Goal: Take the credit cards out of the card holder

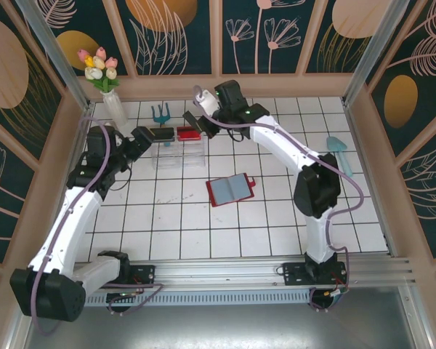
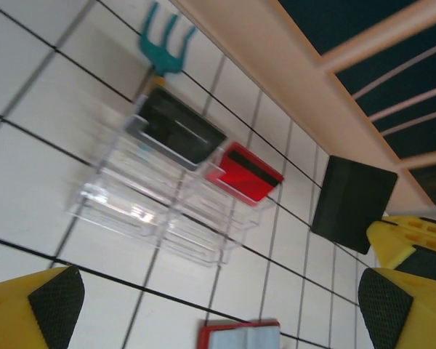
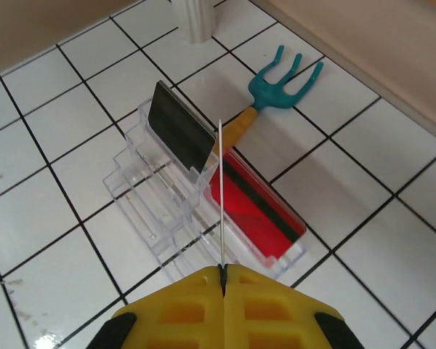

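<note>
- Yellow right pincer (image 3: 224, 273): pressed together on the upper edge of a dark credit card (image 2: 352, 203), held upright and edge-on to its own wrist camera.
- Just beyond and below that grip: clear plastic stand (image 3: 152, 211), with a black card (image 3: 180, 133) upright in the left compartment and a red card (image 3: 258, 214) with a dark stripe leaning in the right one.
- Past the stand: teal hand fork (image 3: 287, 83), flat on the white tiles.
- Left pincer (image 2: 218, 309): spread wide, holding nothing, black pads (image 2: 54, 305) far apart, near the stand's left side.
- Red card holder (image 1: 231, 190): open flat, grey-blue pockets up, well apart from both pincers, nearer the arm bases.
</note>
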Controlling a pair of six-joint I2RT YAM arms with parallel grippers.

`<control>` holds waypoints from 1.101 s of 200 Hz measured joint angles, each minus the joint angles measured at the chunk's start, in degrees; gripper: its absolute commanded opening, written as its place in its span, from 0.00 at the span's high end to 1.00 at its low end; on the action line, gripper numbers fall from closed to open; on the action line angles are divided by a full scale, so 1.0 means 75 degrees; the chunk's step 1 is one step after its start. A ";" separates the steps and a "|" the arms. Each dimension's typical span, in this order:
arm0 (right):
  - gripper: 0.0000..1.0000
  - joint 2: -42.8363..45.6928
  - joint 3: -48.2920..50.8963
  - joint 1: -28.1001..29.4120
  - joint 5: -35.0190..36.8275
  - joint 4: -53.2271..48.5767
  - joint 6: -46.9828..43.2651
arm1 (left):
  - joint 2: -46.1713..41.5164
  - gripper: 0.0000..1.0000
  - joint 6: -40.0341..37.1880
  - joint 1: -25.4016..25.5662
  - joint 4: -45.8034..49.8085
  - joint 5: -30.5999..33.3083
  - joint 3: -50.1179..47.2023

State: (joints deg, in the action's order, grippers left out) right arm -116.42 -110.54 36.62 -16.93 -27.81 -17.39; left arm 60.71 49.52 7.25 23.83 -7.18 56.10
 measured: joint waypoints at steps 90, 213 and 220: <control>1.00 -0.1515 -0.2454 0.0420 -0.0015 -0.0385 -0.2430 | -0.0125 0.01 0.0003 -0.0469 0.1011 0.0070 -0.0181; 1.00 -0.1061 -0.0688 0.0676 0.0367 0.0201 -0.2366 | -0.0338 0.23 0.1393 -0.0475 -0.0895 -0.1294 -0.1180; 1.00 -0.0909 -0.0411 0.0682 0.0353 0.0283 -0.2165 | -0.0338 0.25 0.1466 -0.0475 -0.1055 -0.1370 -0.1215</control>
State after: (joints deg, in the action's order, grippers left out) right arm -123.24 -113.62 41.74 -14.28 -25.69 -33.63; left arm 58.17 60.51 3.68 15.92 -17.45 46.98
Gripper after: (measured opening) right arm 0.055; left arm 0.777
